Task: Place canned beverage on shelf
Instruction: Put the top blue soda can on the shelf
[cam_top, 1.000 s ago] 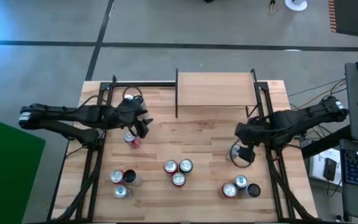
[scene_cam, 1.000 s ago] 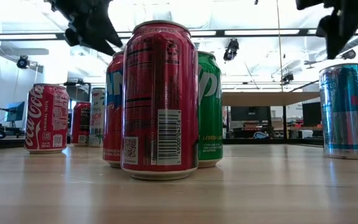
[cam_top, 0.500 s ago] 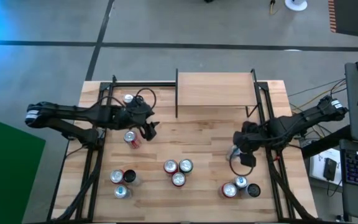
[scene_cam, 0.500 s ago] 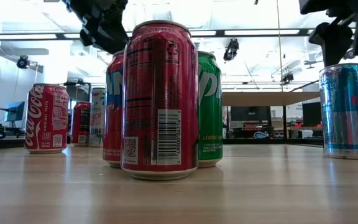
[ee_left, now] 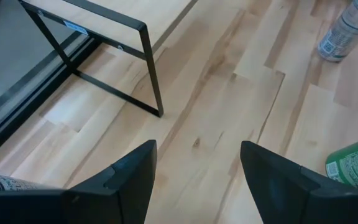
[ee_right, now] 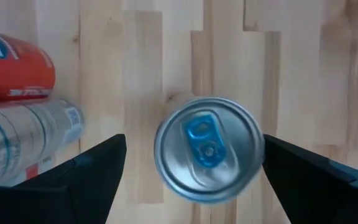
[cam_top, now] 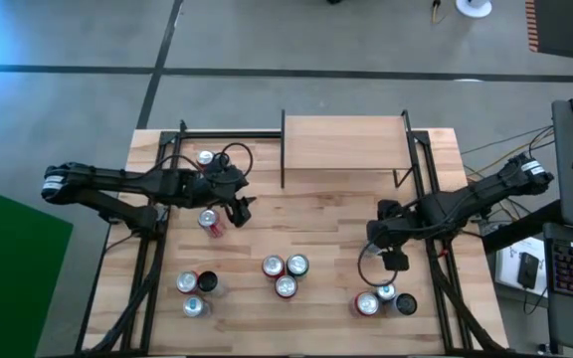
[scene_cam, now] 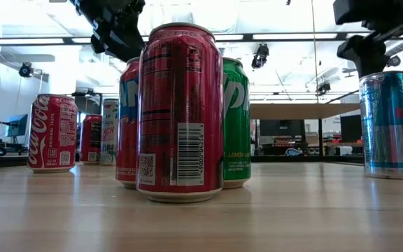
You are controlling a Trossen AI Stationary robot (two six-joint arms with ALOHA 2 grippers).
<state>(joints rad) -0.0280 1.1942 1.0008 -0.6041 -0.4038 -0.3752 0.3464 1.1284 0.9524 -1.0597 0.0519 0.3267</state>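
A slim blue-and-silver can (ee_right: 209, 149) stands upright on the table's right part, and the low view shows its side (scene_cam: 388, 124). My right gripper (ee_right: 194, 142) hangs open just above it, pointing down, one finger out to each side of the can's top and apart from it (scene_cam: 373, 45). The shelf (cam_top: 344, 144), a light-wood board on thin black uprights, stands at the far middle. My left gripper (cam_top: 239, 207) hovers open and empty left of centre, beside a red can (cam_top: 210, 221).
Three cans (cam_top: 285, 273) cluster at the near middle. More clusters stand at the near left (cam_top: 195, 290) and near right (cam_top: 386, 300). One can (cam_top: 206, 157) stands at the far left. The shelf's black leg (ee_left: 149, 68) is ahead of my left gripper.
My right gripper has sunk toward the slim blue can and rolled about its own axis, staying open. My left gripper has shifted a little toward the table's right, then kept still. No can has moved.
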